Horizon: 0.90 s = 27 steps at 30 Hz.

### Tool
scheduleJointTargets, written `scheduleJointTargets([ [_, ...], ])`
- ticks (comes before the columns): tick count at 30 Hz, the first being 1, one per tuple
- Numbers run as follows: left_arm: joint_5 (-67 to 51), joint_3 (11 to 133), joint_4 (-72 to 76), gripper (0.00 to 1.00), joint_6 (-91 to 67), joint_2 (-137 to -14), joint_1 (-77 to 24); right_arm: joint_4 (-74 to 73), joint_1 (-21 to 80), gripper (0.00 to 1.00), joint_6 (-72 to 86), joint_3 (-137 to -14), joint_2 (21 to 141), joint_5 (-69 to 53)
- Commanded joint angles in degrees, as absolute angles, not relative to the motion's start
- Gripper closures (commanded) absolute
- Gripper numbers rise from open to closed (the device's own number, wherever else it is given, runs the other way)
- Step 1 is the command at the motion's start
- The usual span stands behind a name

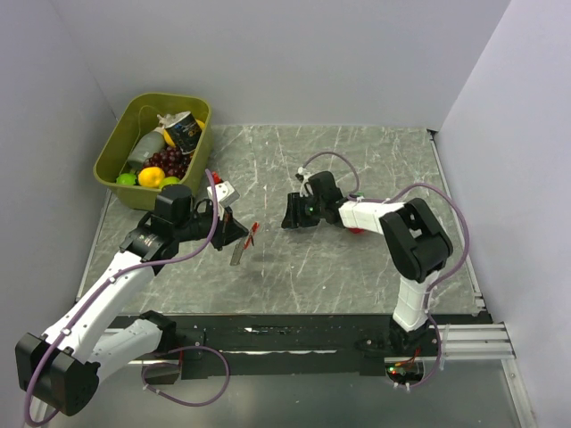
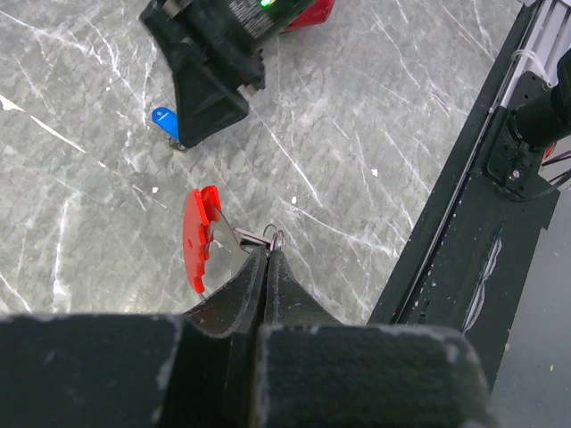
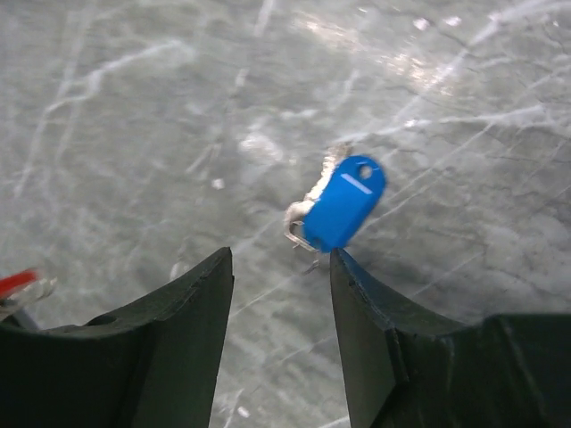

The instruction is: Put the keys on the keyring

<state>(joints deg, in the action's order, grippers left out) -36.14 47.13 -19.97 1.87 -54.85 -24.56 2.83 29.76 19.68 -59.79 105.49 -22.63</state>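
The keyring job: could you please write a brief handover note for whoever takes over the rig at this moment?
Left pincer: shut on the metal rings of the keyring, with the red clip sticking out beside its tips.
Right pincer: open and empty, low over the table.
Key: blue, loose on the table just beyond the open tips.
Done: keyring gripped.
Left: grasp the key and thread it onto the keyring. No other keys in view.
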Motion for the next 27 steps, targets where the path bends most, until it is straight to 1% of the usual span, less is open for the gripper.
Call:
scheduleJointTargets([
  [1,-37.7,47.2,-17.1,0.99,1.4,-53.3,-24.3,-2.5,30.1,0.46,21.6,-64.5,108.3,-20.1],
  [2,-37.8,47.2,-17.1,0.99,1.4,-53.3,-24.3,-2.5,30.1,0.46,22.1,-64.4,108.4,-20.0],
  [6,-37.7,47.0,-17.1,0.99,1.4,-53.2,-24.3,-3.3,30.1,0.51,23.6,-64.2,109.1,-19.7],
  [9,-37.8,47.1,-17.0,0.99,1.5,-53.3,-24.3,-2.8,30.1,0.60,24.7,-64.2,110.4,-19.9],
  [13,-37.9,47.2,-17.1,0.99,1.6,-53.1,-24.3,-3.0,30.3,0.66,25.7,-65.4,112.5,-20.0],
  [15,-37.9,47.0,-17.0,0.99,1.5,-53.1,-24.3,-2.6,30.5,0.78,25.9,-65.8,113.3,-20.3],
  [16,-37.8,47.0,-17.0,0.99,1.5,-53.0,-24.3,-2.3,30.5,0.85,25.8,-65.8,113.4,-20.9],
  [17,-37.7,46.9,-17.0,0.99,1.5,-52.9,-24.3,-2.0,30.5,0.98,25.8,-65.8,113.4,-21.5],
  [18,-37.7,46.9,-17.0,0.99,1.6,-52.9,-24.3,-1.4,30.4,1.00,25.8,-65.3,112.7,-21.6],
  [23,-37.5,46.9,-17.0,0.99,1.7,-53.0,-24.3,-0.3,30.3,1.00,24.3,-62.5,107.2,-20.7],
  [27,-37.4,47.0,-16.9,0.99,1.8,-53.1,-24.3,2.2,30.4,1.00,21.6,-60.5,102.8,-22.4],
])
